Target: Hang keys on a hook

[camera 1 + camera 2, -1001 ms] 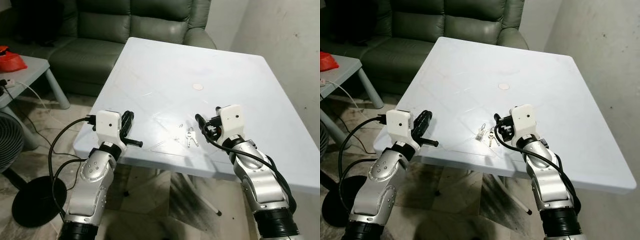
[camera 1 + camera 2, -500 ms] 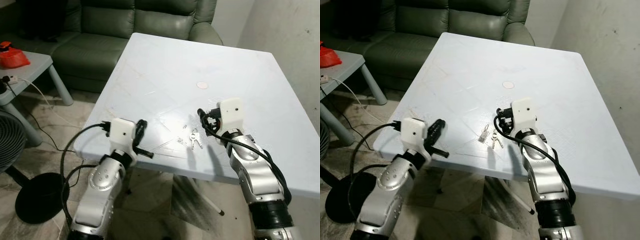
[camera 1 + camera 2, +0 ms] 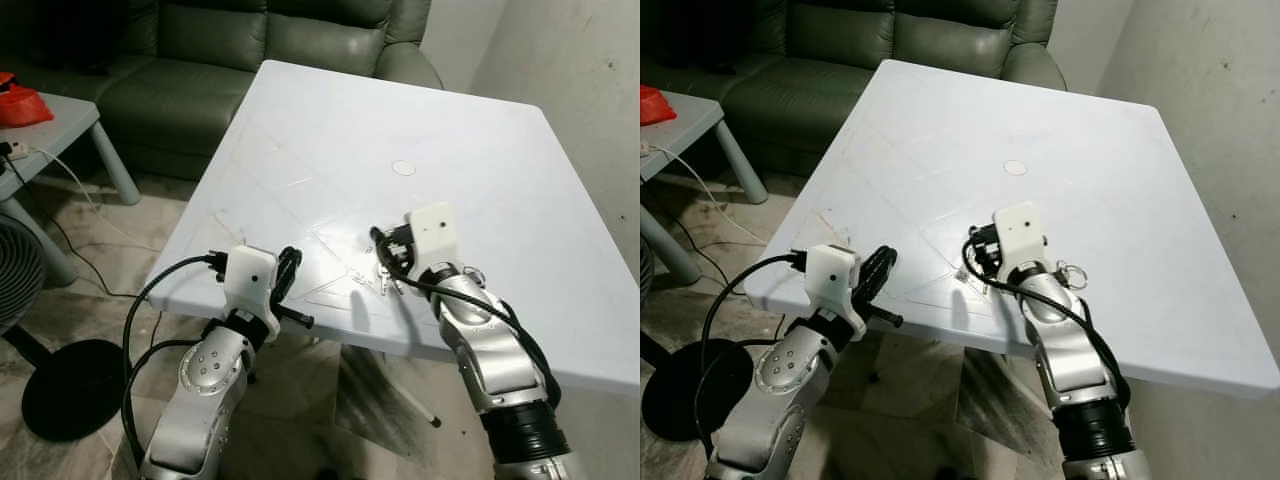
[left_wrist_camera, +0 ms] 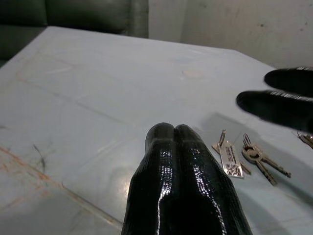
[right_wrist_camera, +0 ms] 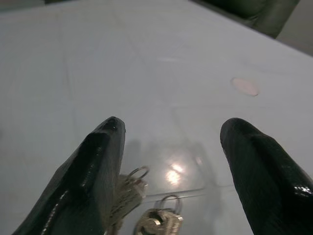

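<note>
The small bunch of silver metal keys (image 4: 257,157), on its own ring beside a separately ringed flat rectangular tag (image 4: 229,160), lay flat near the front edge of the pale blue-white plastic counter (image 3: 330,130). It sat just below and between the spread fingers of the right pincer (image 5: 171,161), which gripped nothing and was plainly the nearer. The key blades pointed away from the tag. The tag's printing was too small to read. The left pincer (image 4: 174,131), fingers pressed together and empty, hovered at the counter's edge, well apart.
</note>
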You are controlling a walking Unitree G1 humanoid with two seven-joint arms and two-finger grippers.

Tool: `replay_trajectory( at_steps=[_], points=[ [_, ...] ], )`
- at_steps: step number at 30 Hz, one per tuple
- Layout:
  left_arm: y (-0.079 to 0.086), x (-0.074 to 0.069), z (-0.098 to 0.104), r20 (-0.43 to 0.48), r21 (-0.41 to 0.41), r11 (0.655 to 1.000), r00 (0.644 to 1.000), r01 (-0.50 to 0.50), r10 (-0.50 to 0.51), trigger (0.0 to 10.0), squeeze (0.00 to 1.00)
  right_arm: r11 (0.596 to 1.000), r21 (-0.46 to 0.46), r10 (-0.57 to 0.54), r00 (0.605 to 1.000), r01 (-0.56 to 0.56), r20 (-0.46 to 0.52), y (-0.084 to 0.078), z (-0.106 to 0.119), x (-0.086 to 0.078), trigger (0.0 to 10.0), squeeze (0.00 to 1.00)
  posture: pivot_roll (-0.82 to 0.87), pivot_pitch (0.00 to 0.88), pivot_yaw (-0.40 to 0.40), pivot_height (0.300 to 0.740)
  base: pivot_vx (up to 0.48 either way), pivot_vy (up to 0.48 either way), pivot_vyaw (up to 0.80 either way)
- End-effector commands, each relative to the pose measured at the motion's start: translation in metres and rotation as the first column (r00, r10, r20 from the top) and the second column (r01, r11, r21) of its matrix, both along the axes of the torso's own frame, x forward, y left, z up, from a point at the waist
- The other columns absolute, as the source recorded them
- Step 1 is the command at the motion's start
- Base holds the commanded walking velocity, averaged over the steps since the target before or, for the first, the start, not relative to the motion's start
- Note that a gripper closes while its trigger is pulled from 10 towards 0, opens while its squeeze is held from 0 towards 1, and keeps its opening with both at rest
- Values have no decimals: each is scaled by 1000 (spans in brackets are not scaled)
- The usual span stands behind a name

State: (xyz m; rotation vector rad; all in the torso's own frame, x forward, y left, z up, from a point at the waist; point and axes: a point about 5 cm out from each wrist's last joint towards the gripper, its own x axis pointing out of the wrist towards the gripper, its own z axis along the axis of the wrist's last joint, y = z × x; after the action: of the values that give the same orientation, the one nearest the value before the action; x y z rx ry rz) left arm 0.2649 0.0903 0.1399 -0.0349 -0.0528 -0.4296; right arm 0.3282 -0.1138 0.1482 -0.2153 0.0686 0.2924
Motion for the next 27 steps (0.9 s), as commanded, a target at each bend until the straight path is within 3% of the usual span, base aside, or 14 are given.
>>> replay_trajectory(
  at_steps=[1, 14, 27],
  points=[
    [-6, -4, 2, -3, 0, 1000, 1000, 17, -17, 10000, 0, 1000, -12, 0, 1000, 0, -30, 0, -9, -2, 10000, 0, 29, 174, -123, 740, 0, 0, 0],
    [1, -11, 5, -18, 10, 1000, 1000, -7, 7, 10000, 0, 999, 31, -19, 998, 21, -61, 9, -16, 0, 10000, 0, 68, 245, -126, 740, 0, 0, 0],
    [2, -15, 5, -34, 21, 1000, 999, -13, 13, 10000, 0, 996, 77, -50, 998, 54, -47, 10, -10, 6, 10000, 0, 75, 248, -124, 740, 0, 0, 0]
  ],
)
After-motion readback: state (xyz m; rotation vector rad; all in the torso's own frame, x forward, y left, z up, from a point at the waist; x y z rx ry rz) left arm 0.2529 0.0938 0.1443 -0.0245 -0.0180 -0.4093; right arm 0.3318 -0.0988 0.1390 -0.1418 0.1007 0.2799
